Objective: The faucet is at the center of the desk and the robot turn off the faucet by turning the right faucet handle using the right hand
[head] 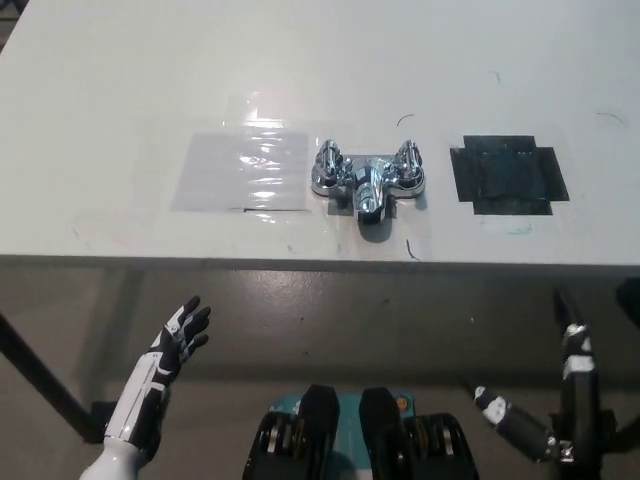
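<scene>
Faucet point(367, 180) unlabelled; right hand point(560, 425) & left hand point(178, 337) splayed, empty.

Faucet point(367, 181) polished chrome, mirror glossy, desk point(150, 80) smooth white with slight sheen, clear film patch point(240, 168) shiny, crinkled, black tape square point(508, 174) matt, my hands hard plastic-looking.

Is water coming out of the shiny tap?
Cannot tell for certain, but none shows. The faucet stands upright on the desk, with no stream or puddle under its spout.

Desk point(120, 90) around faucet point(367, 178) open; approach looks unobstructed.
</scene>
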Available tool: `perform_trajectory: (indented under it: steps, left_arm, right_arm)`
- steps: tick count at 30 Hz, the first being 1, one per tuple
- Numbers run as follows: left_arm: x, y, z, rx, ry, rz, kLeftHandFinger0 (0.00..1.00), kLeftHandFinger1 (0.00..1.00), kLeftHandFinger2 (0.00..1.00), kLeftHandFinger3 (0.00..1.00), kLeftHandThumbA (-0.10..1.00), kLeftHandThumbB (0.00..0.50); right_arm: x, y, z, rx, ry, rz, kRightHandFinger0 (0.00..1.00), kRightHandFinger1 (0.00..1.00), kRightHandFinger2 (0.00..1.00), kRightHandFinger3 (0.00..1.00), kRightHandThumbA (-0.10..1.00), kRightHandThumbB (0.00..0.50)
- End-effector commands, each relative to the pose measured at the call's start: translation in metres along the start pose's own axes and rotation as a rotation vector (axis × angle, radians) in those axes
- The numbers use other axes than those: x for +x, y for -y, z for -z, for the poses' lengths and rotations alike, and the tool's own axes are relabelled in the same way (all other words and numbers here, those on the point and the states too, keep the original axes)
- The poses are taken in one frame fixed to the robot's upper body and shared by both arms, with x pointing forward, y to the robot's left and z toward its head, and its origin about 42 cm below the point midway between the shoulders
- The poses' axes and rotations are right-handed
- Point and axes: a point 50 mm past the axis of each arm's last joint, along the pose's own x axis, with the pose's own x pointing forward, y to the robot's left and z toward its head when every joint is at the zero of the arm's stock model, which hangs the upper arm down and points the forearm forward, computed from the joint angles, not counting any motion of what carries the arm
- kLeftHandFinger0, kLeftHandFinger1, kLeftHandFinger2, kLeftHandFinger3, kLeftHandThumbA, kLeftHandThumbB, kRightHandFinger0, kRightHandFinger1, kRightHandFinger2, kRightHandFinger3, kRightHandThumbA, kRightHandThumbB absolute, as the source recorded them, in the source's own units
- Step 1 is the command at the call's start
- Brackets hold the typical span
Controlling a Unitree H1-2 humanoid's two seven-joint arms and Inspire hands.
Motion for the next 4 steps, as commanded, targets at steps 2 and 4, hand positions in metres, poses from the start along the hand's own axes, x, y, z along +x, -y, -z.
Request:
perform_trajectory:
  steps: [2,4]
  left_arm:
    - [-0.0022,-0.0049,-0.0007,0.017,0.034,-0.008,1.00,1.00,1.00,1.00,0.98,0.280]
    - [-0.0062,-0.0048,0.0047,0.019,0.024,-0.015,1.00,1.00,1.00,1.00,0.97,0.280]
  right_arm:
    - [-0.0098,-0.0118,0.0208,0.056,-0.060,-0.060,1.00,1.00,1.00,1.00,1.00,0.184]
    - [-0.0121,-0.0147,0.0223,0.075,-0.074,-0.074,1.00,1.00,1.00,1.00,1.00,0.159]
